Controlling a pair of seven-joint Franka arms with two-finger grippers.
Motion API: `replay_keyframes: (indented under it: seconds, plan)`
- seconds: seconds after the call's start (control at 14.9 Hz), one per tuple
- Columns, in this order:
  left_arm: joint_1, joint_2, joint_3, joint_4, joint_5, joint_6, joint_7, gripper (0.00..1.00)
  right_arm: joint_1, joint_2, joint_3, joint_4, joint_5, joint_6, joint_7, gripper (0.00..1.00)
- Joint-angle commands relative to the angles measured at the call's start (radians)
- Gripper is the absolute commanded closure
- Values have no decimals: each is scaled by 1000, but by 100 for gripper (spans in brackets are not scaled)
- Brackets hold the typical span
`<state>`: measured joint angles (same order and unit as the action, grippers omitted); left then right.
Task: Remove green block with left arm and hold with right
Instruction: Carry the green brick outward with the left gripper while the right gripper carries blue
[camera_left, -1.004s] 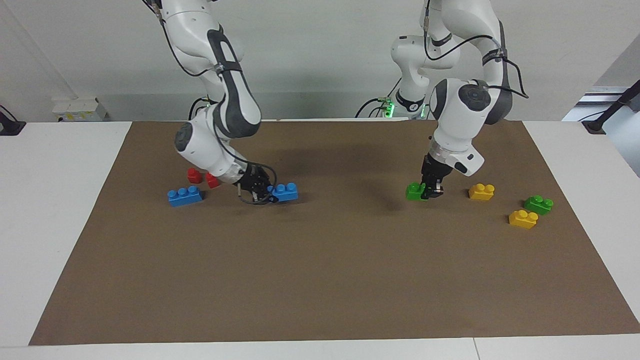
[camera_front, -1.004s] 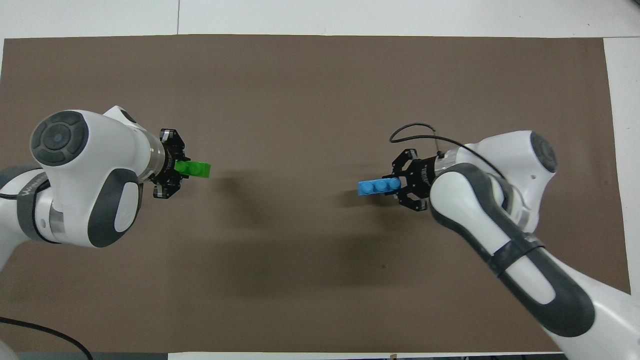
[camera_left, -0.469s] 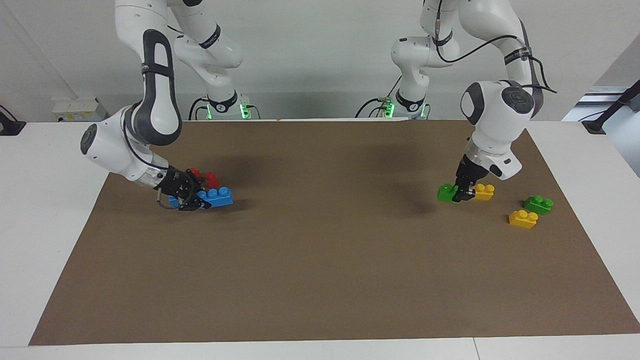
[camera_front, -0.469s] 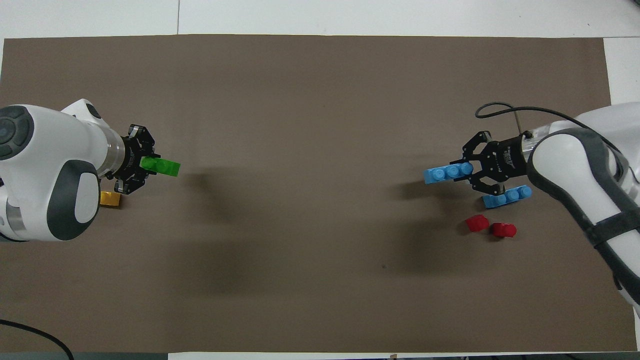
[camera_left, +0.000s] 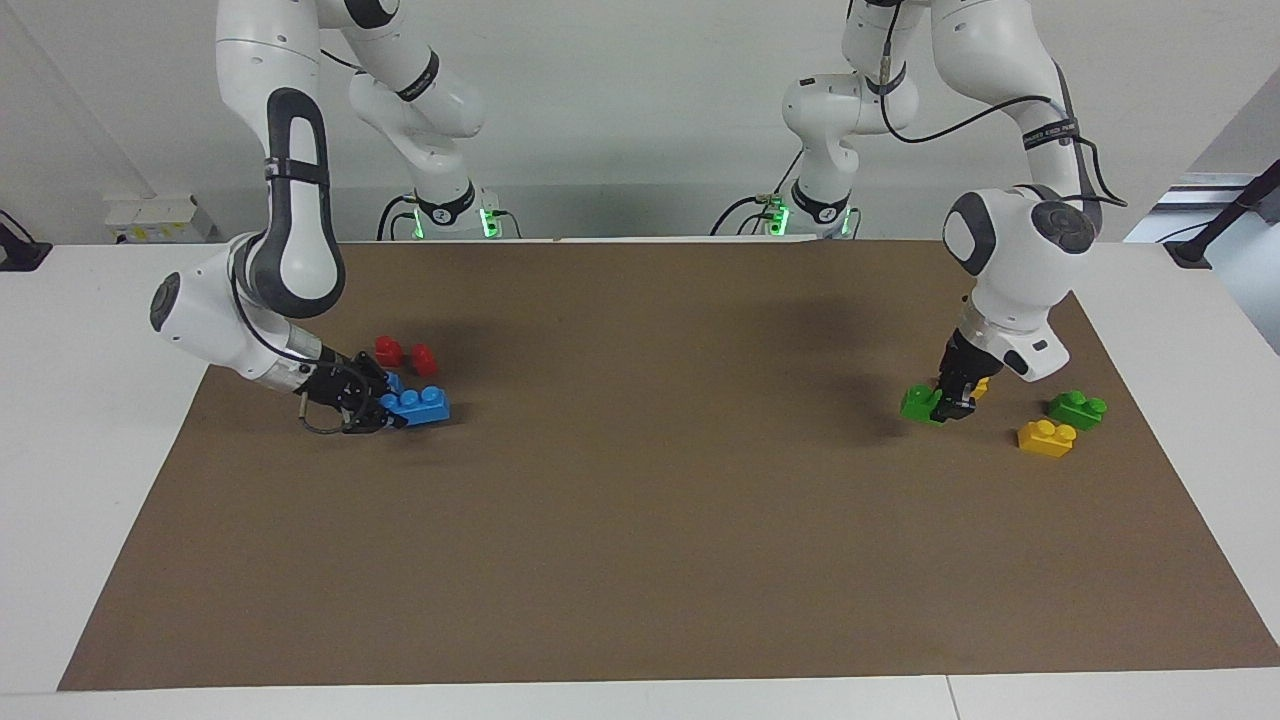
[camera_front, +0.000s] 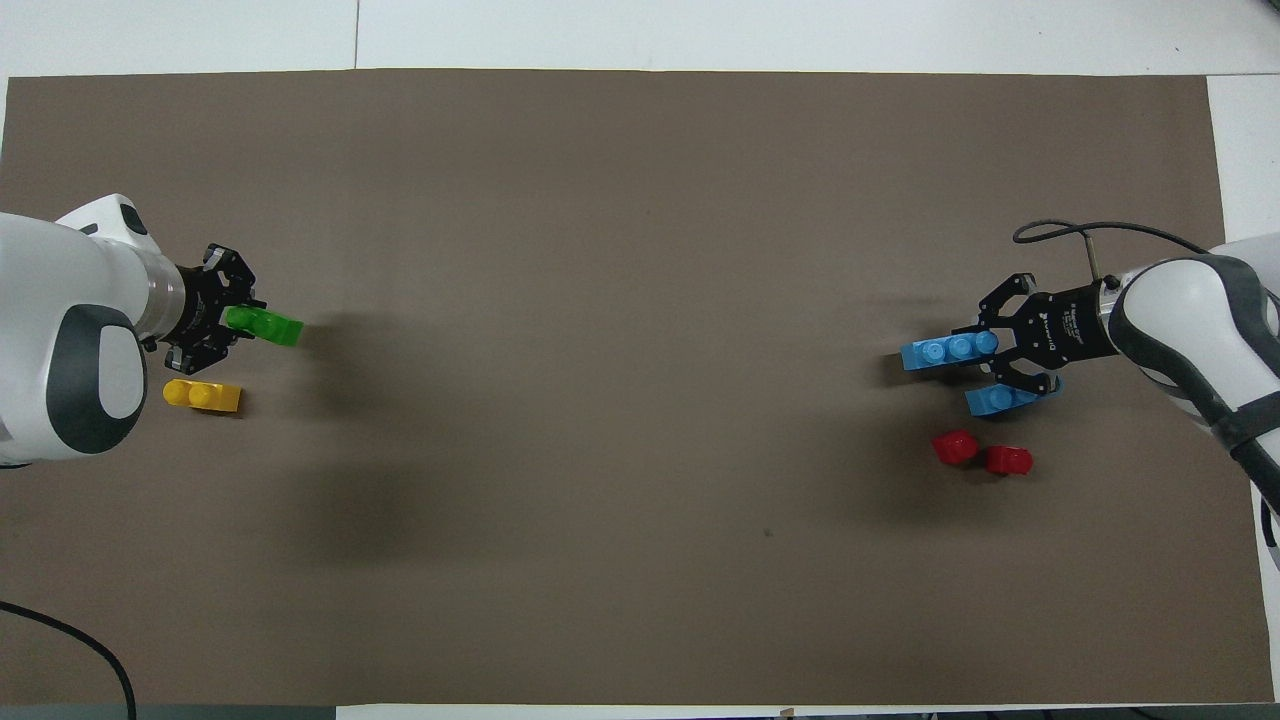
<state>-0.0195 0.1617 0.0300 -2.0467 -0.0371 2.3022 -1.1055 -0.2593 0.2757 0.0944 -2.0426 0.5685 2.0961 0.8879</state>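
Note:
My left gripper (camera_left: 951, 407) (camera_front: 236, 321) is shut on one end of the green block (camera_left: 916, 403) (camera_front: 270, 327). It holds the block low over the mat at the left arm's end of the table, beside a yellow brick (camera_front: 203, 396). At the right arm's end, my right gripper (camera_left: 388, 408) (camera_front: 987, 346) is shut on a three-stud blue brick (camera_left: 422, 404) (camera_front: 945, 351). That brick hangs just above a second blue brick (camera_front: 998, 399) lying on the mat.
Two red blocks (camera_left: 388, 350) (camera_front: 955, 446) sit near the right gripper, nearer to the robots than the blue bricks. A second green brick (camera_left: 1077, 408) and a yellow brick (camera_left: 1046, 437) lie near the left gripper. The brown mat (camera_left: 640, 520) covers the table.
Both arms have swung outward from the middle of the mat, each toward its own end of the table. The left carried the green block, the right the blue brick.

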Motion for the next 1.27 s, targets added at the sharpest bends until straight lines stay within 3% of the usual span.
replay_keyframes:
  seconds: [0.0, 0.27, 0.94, 1.07, 1.14, 1.21]
  plan:
    - [32, 80, -10, 84, -1, 3, 38, 100, -3, 37, 14, 13, -6, 42, -15, 100]
    - [36, 165, -10, 163, 3, 0, 55, 100, 23, 42, 16, 9, 10, 54, -3, 100]
    - [85, 219, -10, 184, 6, 39, 128, 100, 64, 40, 14, -14, -5, 102, -20, 97]
    - [95, 234, -10, 184, 8, 45, 128, 100, 66, 39, 14, -13, -6, 102, -21, 51]
    - [95, 242, -10, 181, 6, 48, 128, 100, 65, 36, 14, -10, -6, 98, -15, 37]
    - [98, 243, -10, 180, 6, 60, 130, 100, 66, 30, 14, -8, -6, 88, -9, 32]
